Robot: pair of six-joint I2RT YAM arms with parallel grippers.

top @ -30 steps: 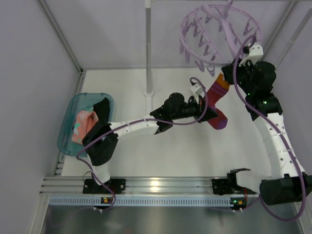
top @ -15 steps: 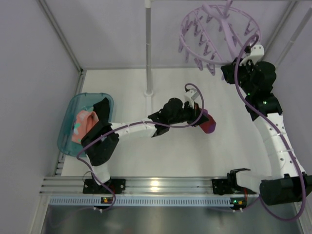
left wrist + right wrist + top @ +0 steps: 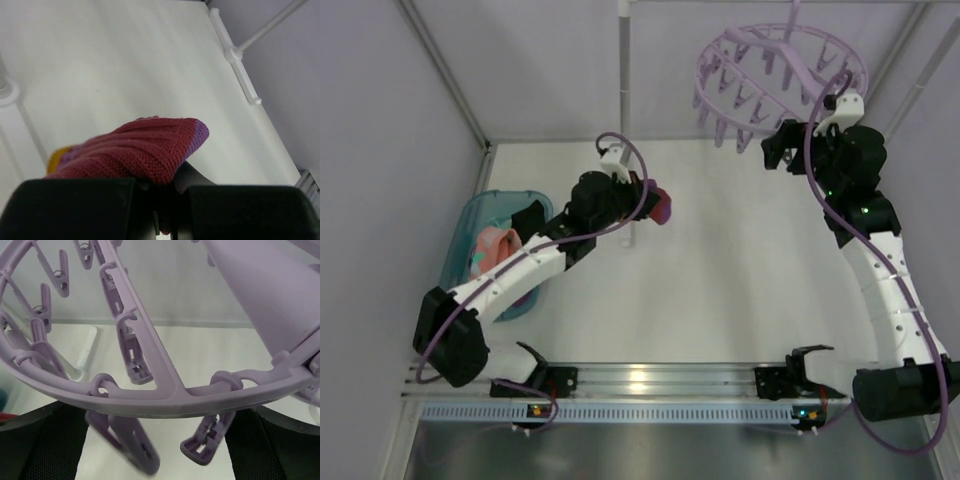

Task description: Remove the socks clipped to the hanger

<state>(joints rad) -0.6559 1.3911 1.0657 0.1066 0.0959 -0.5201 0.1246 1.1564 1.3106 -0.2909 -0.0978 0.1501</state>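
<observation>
Arms: two, the left reaching to the frame's centre, the right raised at the upper right.
Left gripper [image 3: 648, 200]: clamped on one sock, holding it above the surface [image 3: 740, 290], just beside the pole.
Held sock [image 3: 135, 155]: one, ribbed magenta-red knit with a purple toe and a bit of orange at its far end, bunched over the fingers.
Right gripper [image 3: 778, 150]: jaws wide apart, nothing between them but air and pegs, just under the hanger's rim.
Hanger [image 3: 170, 395]: one lilac ring with cross bars, at the upper right; its many pegs dangle loose.
Tub [image 3: 455, 262]: one, teal, at the left edge of the surface, partly hidden by the left arm.
Socks in tub: three visible, one salmon pink [image 3: 488, 250], one black [image 3: 528, 220], and a bit of a red-purple one below the left arm.
Pole [image 3: 625, 90]: one, white, upright, upper centre.
</observation>
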